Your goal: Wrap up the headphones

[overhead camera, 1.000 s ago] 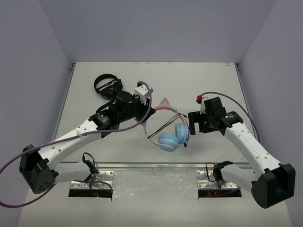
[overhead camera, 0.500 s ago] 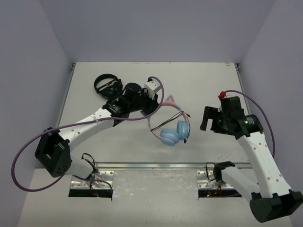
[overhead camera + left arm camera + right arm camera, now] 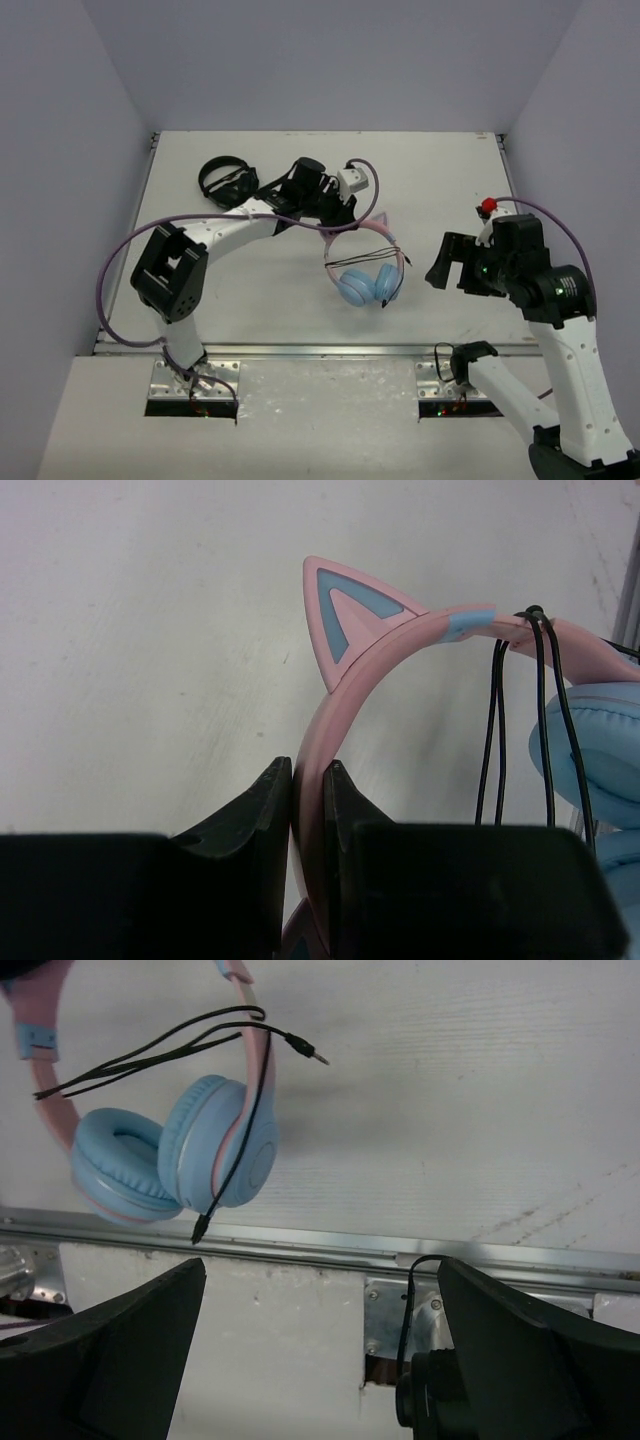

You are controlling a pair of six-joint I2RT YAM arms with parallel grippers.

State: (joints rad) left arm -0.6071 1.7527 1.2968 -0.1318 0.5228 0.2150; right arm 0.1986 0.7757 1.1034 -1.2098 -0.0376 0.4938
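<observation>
Your left gripper is pinching the pink headband of the headphones, its two fingers pressed against either side of the band just below one cat ear. In the top view the headphones sit near the middle of the counter, with the band up by that gripper and the two light blue ear cups side by side toward the near edge. You cannot tell whether the cups touch the counter. The thin black cable is looped loosely over the headband and across one cup, with both plug ends free. Your right gripper is spread wide and holds nothing, well off to the right of the headphones. The black headphones lie at the far left, behind your left arm.
</observation>
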